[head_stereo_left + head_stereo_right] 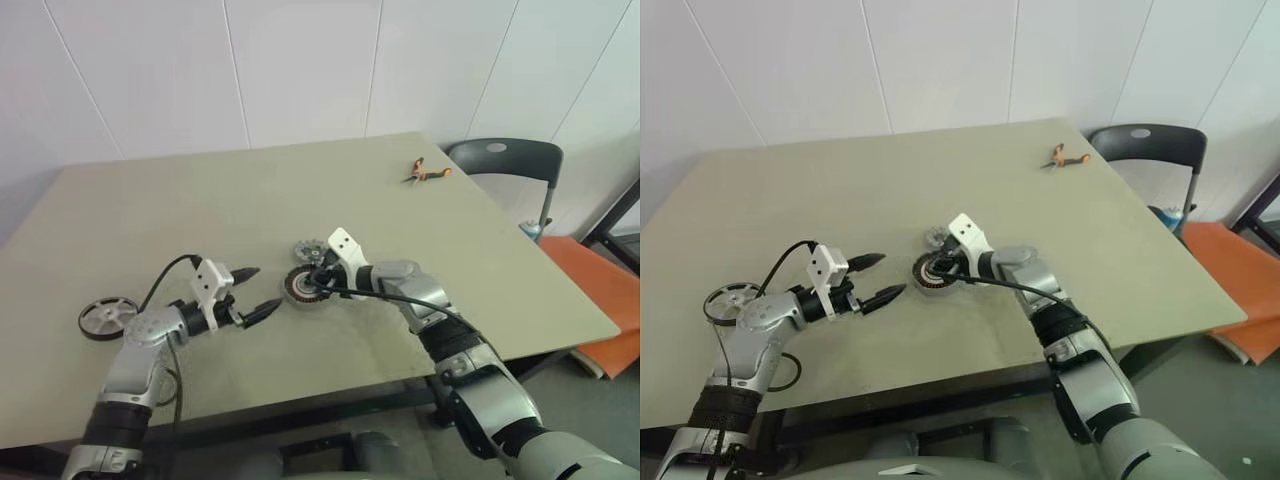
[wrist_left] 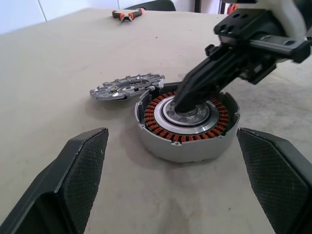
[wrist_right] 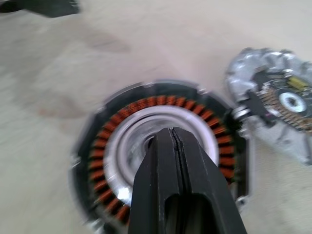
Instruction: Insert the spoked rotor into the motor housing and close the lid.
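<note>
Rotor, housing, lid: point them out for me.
spoked rotor (image 1: 107, 317), left eye view, on its hub.
motor housing (image 2: 165, 128), left wrist view, on its copper windings.
lid (image 2: 127, 86), left wrist view, on its upper face.

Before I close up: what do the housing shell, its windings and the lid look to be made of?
Motor housing shell: seemingly cast or machined metal, matt pale grey, with a smooth wall and crisp notched rim. Windings: likely copper wire, going by the orange-brown ribbed coils around the shiny silvery centre. Lid: apparently bare metal, dull silver-grey, with a toothed edge and cut-outs; plastic can't be ruled out.
</note>
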